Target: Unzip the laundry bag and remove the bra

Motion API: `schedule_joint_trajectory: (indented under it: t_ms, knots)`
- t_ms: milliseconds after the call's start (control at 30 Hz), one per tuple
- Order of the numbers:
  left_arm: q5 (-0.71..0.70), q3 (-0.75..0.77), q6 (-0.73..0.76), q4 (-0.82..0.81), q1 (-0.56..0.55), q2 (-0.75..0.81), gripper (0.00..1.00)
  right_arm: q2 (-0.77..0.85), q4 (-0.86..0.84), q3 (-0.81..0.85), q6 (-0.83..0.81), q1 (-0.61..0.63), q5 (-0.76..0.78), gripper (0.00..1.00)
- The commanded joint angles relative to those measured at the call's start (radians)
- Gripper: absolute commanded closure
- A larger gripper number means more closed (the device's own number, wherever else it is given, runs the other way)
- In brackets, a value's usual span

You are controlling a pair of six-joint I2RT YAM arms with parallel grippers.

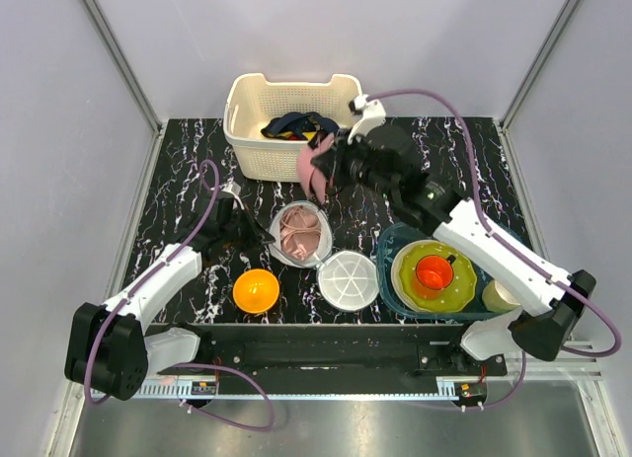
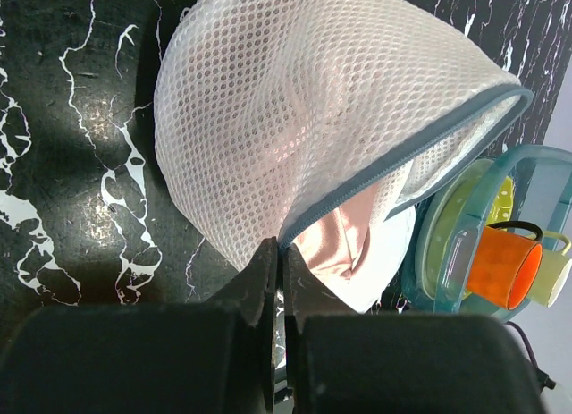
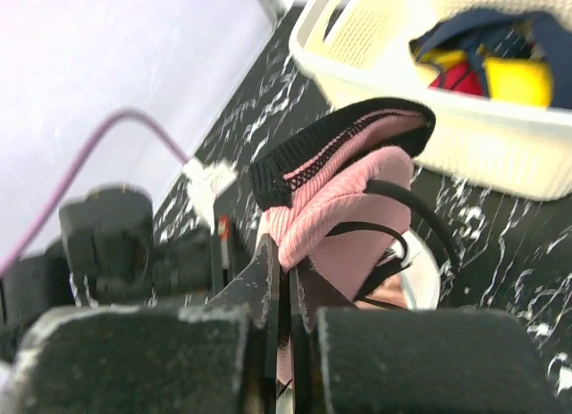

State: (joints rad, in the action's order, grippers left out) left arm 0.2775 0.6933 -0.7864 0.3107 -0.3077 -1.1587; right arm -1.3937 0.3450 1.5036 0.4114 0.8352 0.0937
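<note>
Bra (image 1: 301, 235) lies pinkish-beige inside the open mesh bag (image 2: 286, 110), mid-table beside the orange bowl (image 1: 256, 290). Left gripper (image 2: 277, 253) is pinched tight on the bag's grey zip edge. Right gripper (image 3: 284, 262) is clamped on a pink, black-trimmed garment (image 3: 349, 199), held up off the table just in front of the basket (image 1: 286, 151).

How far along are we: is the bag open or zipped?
Open: the bag lies split into two halves, pink fabric showing inside one.
</note>
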Motion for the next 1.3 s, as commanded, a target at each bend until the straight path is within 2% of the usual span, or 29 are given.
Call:
schedule_joint_trajectory:
  t_ms: [0,133,333,367,400,433,467,500,533,600,667,700,733,767,833,867,967,1133,1267]
  knots:
    - [0.011,0.008,-0.010,-0.018,0.005,0.004,1.00,-0.083,-0.081,0.139,-0.040,-0.077,0.047,1.00]
    - [0.026,0.009,-0.002,-0.012,0.005,0.005,1.00,-0.246,-0.080,0.323,-0.057,-0.172,0.047,1.00]
    - [0.042,0.017,-0.005,0.019,0.005,0.048,1.00,-0.597,-0.026,0.660,-0.051,-0.266,0.037,1.00]
    - [0.040,0.018,-0.004,0.022,0.005,0.057,1.00,-0.752,0.050,0.883,-0.060,-0.275,0.038,0.86]
    - [0.038,0.018,-0.002,0.034,0.005,0.063,1.00,-0.846,0.291,1.053,-0.075,-0.277,0.069,0.43]
    - [0.038,0.020,0.001,0.042,0.005,0.076,1.00,-1.013,0.401,1.372,-0.077,-0.277,0.064,0.27]
    - [0.035,0.018,0.009,0.047,0.005,0.080,1.00,-1.071,0.489,1.494,-0.080,-0.275,0.051,0.17]
    - [0.032,0.020,0.010,0.056,0.005,0.085,1.00,-1.109,0.606,1.577,-0.069,-0.274,0.023,0.12]
    - [0.032,0.020,0.018,0.056,0.005,0.082,1.00,-1.129,0.650,1.648,-0.062,-0.274,0.008,0.11]
    - [0.041,0.025,0.026,0.054,0.005,0.071,1.00,-1.096,0.728,1.606,-0.045,-0.268,-0.029,0.12]
    - [0.055,0.025,0.039,0.051,0.005,0.060,1.00,-0.986,0.747,1.415,-0.054,-0.248,-0.022,0.15]
    - [0.055,0.022,0.041,0.048,0.005,0.056,1.00,-0.929,0.689,1.306,-0.068,-0.213,0.015,0.15]
    - [0.057,0.018,0.042,0.044,0.005,0.056,1.00,-0.762,0.607,0.983,-0.083,-0.196,0.030,0.14]
    - [0.058,0.014,0.042,0.031,0.005,0.056,1.00,-0.660,0.336,0.786,-0.101,-0.180,0.029,0.14]
    - [0.068,0.011,0.039,0.022,0.005,0.047,1.00,-0.419,0.066,0.328,-0.060,-0.192,-0.035,0.03]
    - [0.075,0.011,0.039,0.016,0.005,0.042,1.00,-0.391,0.019,0.279,-0.028,-0.202,-0.049,0.03]
    - [0.083,0.017,0.039,0.010,0.004,0.027,1.00,-0.369,0.096,0.256,-0.014,-0.208,-0.048,0.03]
    - [0.077,0.012,0.041,0.001,0.005,0.024,1.00,-0.233,0.035,0.011,0.024,-0.203,-0.118,0.05]
    - [0.077,0.008,0.036,-0.013,0.005,0.016,1.00,-0.130,-0.018,-0.161,0.064,-0.176,-0.141,0.12]
